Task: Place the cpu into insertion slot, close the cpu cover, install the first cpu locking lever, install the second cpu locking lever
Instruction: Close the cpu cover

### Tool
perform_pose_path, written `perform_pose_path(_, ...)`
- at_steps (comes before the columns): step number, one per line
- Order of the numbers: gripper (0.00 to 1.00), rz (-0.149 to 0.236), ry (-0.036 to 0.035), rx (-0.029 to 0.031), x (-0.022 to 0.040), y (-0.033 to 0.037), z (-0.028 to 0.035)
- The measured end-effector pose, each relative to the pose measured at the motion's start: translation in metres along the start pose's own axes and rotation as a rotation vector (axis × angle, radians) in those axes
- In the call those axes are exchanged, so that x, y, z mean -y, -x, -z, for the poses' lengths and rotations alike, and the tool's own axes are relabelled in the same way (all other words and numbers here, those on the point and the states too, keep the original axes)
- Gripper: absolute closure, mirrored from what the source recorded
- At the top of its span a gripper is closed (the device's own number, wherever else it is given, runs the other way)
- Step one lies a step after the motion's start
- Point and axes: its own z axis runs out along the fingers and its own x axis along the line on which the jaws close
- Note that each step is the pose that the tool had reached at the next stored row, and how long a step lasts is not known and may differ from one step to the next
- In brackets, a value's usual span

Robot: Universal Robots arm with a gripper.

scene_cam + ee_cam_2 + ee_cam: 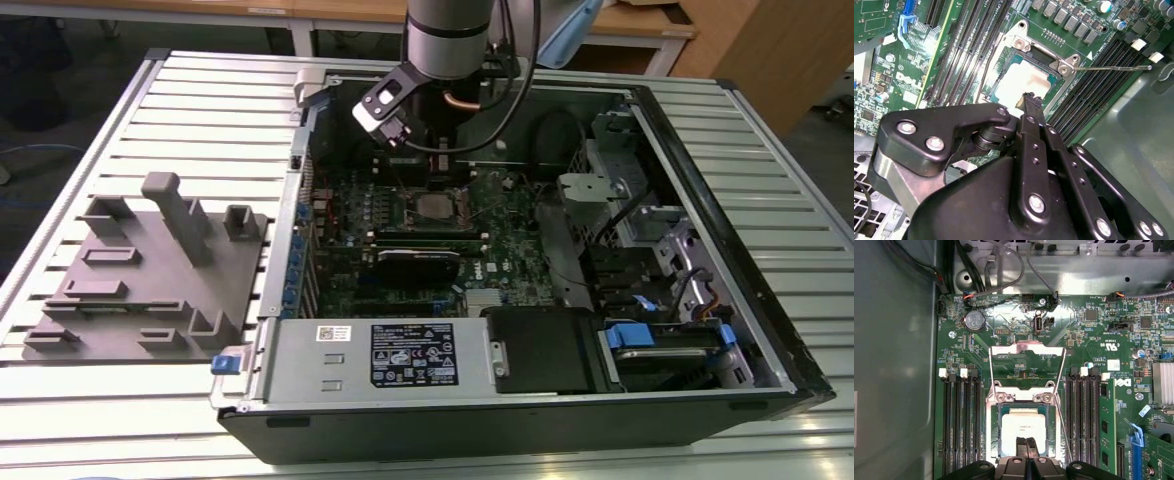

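Observation:
The cpu (1023,424) lies flat in the insertion slot (998,412), its pale metal top facing up; it also shows in the second wrist view (1021,80) and as a small square on the green board in the exterior view (438,207). The cpu cover (1027,351) is swung open and stands back from the socket on its hinge. A thin wire locking lever (1114,66) sticks out unlatched over the memory slots. My gripper (1026,441) is shut, with its joined fingertips (1031,100) right over the cpu's near edge. It hangs inside the case (430,172).
Long black memory slots (959,425) flank the socket on both sides. A black card (420,262) and a labelled power supply (387,355) lie nearer the case front. A grey fixture block (147,265) sits on the table at the exterior view's left. Cables (1004,275) run behind the board.

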Motion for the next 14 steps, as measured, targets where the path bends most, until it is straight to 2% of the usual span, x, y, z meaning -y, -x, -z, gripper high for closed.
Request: perform_pose_path(14,0.9,0.0,-0.0001,0.0002,-0.0001,0.0,0.0029)
